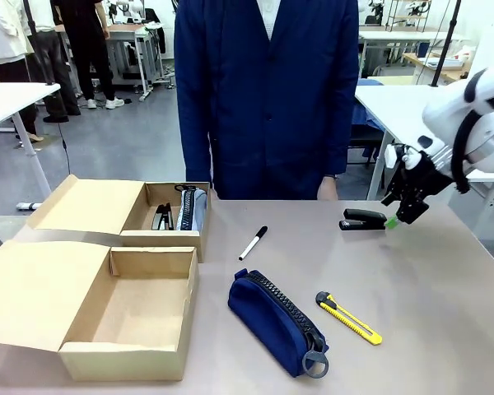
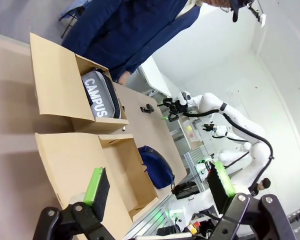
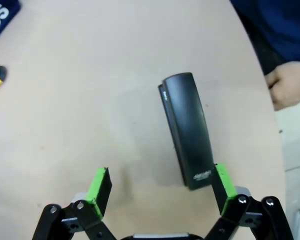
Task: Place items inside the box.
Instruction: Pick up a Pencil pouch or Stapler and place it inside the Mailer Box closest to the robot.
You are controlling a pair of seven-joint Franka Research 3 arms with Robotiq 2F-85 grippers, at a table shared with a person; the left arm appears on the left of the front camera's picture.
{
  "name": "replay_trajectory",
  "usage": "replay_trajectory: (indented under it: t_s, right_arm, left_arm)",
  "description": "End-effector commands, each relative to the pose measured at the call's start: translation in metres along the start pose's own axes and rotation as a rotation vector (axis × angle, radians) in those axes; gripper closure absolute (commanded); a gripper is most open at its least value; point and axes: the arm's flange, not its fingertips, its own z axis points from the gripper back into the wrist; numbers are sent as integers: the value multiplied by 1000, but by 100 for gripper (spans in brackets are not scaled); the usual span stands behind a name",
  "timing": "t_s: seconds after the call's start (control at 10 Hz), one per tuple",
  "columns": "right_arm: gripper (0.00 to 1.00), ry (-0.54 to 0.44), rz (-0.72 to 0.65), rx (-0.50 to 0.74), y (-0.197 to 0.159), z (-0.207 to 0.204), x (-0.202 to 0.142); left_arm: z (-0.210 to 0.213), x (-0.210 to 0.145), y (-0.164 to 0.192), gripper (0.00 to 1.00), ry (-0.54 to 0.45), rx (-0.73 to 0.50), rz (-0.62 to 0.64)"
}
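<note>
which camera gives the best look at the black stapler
The right wrist view: the black stapler lies large and whole, just ahead of the open right end effector. In the front view the stapler is small and side-on at the far right; the left wrist view gives a tiny dark shape far off.

Right gripper (image 1: pixel 401 217) spread wide, tilted downward; left gripper (image 2: pixel 159 184) likewise spread wide.
</note>
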Motion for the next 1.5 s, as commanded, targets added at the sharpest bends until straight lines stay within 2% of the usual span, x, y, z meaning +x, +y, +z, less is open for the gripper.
replay_trajectory:
  t_s: [0.0, 0.3, 0.5, 1.0, 1.1, 1.2, 1.3, 1.4]
  right_arm:
    - [0, -31, 49, -12, -24, -15, -6]
    - [0, -42, 26, -16, -34, -36, -17]
    - [0, -43, 31, 26, -35, -43, -16]
    - [0, -51, 46, 68, -34, -46, -11]
    - [60, -56, 49, 94, -34, -46, -10]
    - [59, -58, 47, 103, -33, -46, -9]
    - [100, -58, 46, 106, -33, -46, -9]
    - [65, -63, 47, 107, -32, -45, -9]
  left_arm:
    - [-1, 1, -1, 0, -17, -19, -22]
    - [-1, 1, -1, 0, -17, -19, -22]
    - [-1, 1, -1, 0, -17, -19, -22]
    - [-1, 1, -1, 0, -17, -19, -22]
    - [-1, 1, -1, 0, -17, -19, -22]
    - [-1, 1, -1, 0, -17, -19, -22]
    - [-1, 1, -1, 0, -17, -19, -22]
    - [-1, 1, -1, 0, -17, -19, -22]
